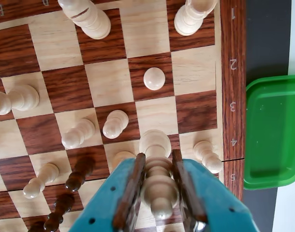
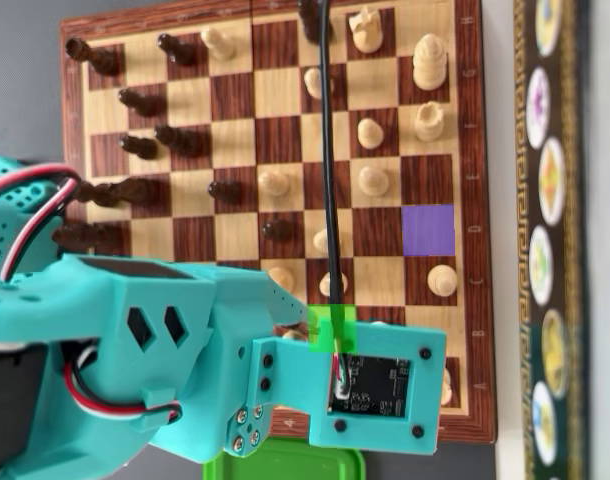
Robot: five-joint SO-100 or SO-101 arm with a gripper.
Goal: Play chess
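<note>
The gripper is clenched on a white piece near the board's numbered edge, beside the green tray — the grasp looks made. Next, I judge, lower it clear of neighbouring pawns onto the green-marked square — shown overhead.

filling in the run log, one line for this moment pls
claw: shut on white piece | piece: held above board | purple square: empty | green tray: beside board, empty
</note>
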